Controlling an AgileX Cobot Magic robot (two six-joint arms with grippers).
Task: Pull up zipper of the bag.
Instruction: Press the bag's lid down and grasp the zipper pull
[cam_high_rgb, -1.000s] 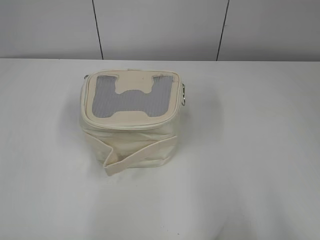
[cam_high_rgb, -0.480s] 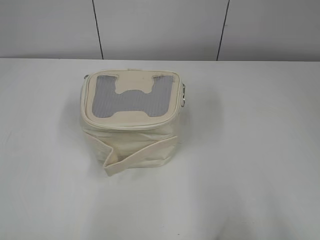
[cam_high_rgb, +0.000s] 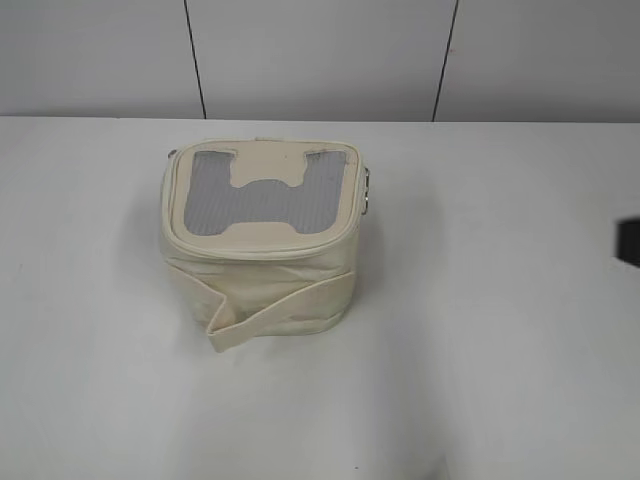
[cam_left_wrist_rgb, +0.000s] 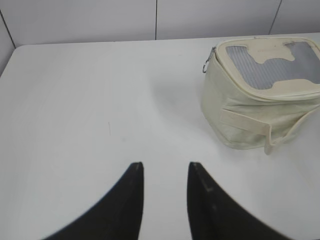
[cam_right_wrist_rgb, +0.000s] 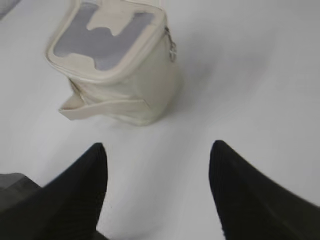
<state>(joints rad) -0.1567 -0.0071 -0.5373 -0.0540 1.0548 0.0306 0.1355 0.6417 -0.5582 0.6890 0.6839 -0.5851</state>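
The cream bag (cam_high_rgb: 262, 270) with a grey mesh top and a cream H patch stands upright left of the table's middle. Its zipper (cam_high_rgb: 262, 250) runs round the lid rim, with a silver ring pull on the right side (cam_high_rgb: 369, 190) and one at the back left corner (cam_high_rgb: 172, 155). My left gripper (cam_left_wrist_rgb: 165, 170) is open and empty over bare table, well left of the bag (cam_left_wrist_rgb: 250, 115). My right gripper (cam_right_wrist_rgb: 157, 150) is open and empty, apart from the bag (cam_right_wrist_rgb: 135, 95), whose ring pull (cam_right_wrist_rgb: 172, 50) faces it. A dark part of the right arm (cam_high_rgb: 630, 242) shows at the exterior view's right edge.
A cream strap band (cam_high_rgb: 280, 305) wraps the bag's body, with a loose end at the front left. The white table (cam_high_rgb: 500, 350) meets a pale panelled wall (cam_high_rgb: 320, 60) behind the bag.
A dark part of the right arm has come into the exterior view at the right edge. The bag has not moved.
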